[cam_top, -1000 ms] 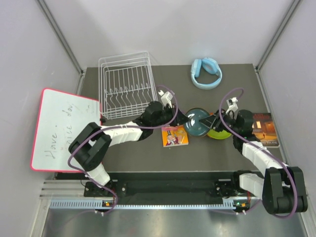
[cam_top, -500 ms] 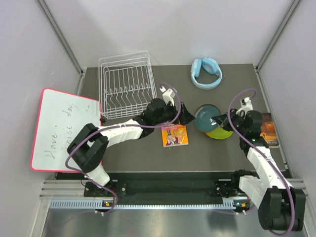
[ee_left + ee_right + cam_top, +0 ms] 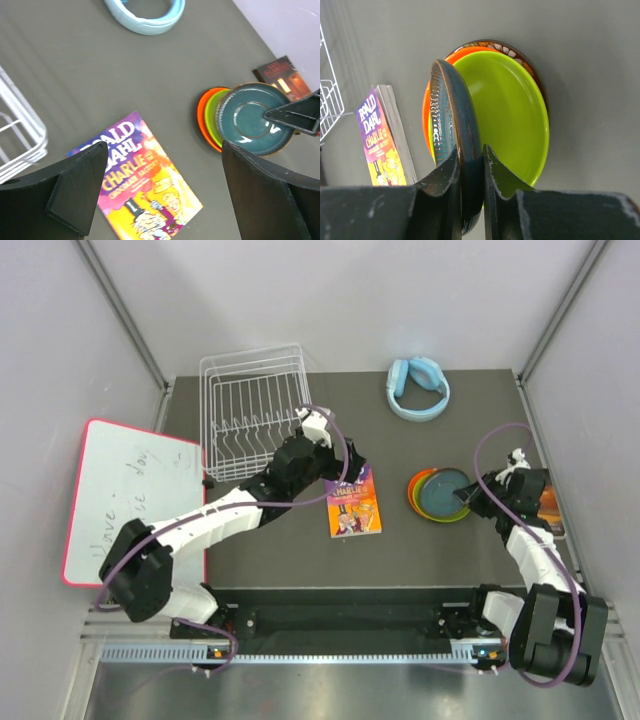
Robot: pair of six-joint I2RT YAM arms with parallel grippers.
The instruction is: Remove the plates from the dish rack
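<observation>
The white wire dish rack [image 3: 255,418] stands at the back left with no plates in it; its corner shows in the left wrist view [image 3: 20,135]. My right gripper [image 3: 468,496] [image 3: 470,162] is shut on the rim of the dark green plate [image 3: 445,492] [image 3: 452,110] [image 3: 255,125], held tilted over a stack. The stack holds the lime green plate [image 3: 510,115] [image 3: 216,117], the orange plate [image 3: 426,112] [image 3: 202,120] and the patterned red plate [image 3: 506,49]. My left gripper [image 3: 348,466] [image 3: 167,195] hangs open and empty above a paperback.
A colourful paperback [image 3: 353,504] [image 3: 142,192] lies mid-table. Light blue headphones [image 3: 418,388] [image 3: 145,15] sit at the back. A dark book [image 3: 545,502] lies right of the plates. A whiteboard [image 3: 130,502] leans off the left edge.
My left gripper opened, let go of the dark green plate and drew back left. My right gripper shut on that plate and carried it right, over the stack.
</observation>
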